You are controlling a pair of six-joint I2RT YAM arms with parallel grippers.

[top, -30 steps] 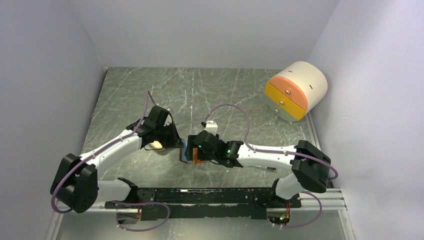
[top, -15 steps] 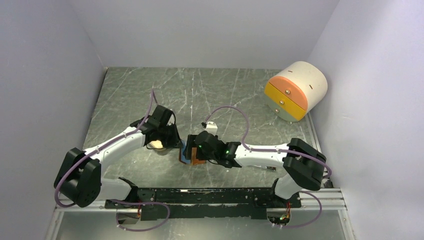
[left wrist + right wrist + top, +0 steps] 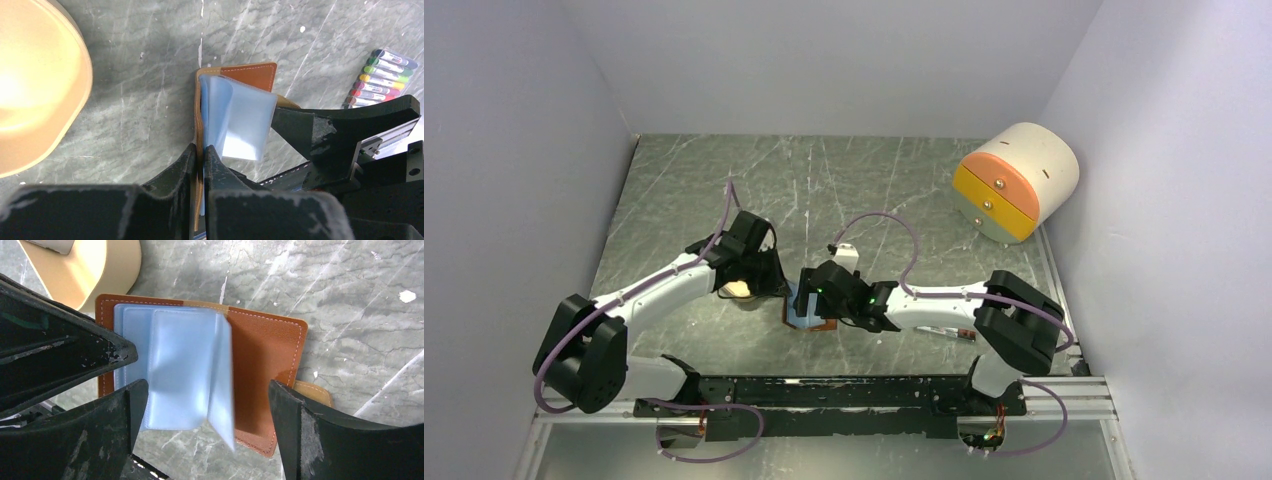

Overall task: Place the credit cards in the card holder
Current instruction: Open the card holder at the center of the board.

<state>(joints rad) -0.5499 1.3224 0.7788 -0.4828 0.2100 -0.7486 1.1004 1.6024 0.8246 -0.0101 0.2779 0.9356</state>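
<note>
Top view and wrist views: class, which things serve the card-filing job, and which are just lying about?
Job: card holder, pinched by the shut left gripper; open right gripper straddling it; what looks like a grey-white card in the tan dish.
Lying about: coloured pens; cream drawer drum.

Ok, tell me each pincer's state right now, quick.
Left pincer: closed, pinching the edge of the card holder.
Right pincer: open, straddling the opened card holder, gripping nothing.

Grained leather card holder (image 3: 265, 355), glossy plastic sleeves (image 3: 180, 375)
</note>
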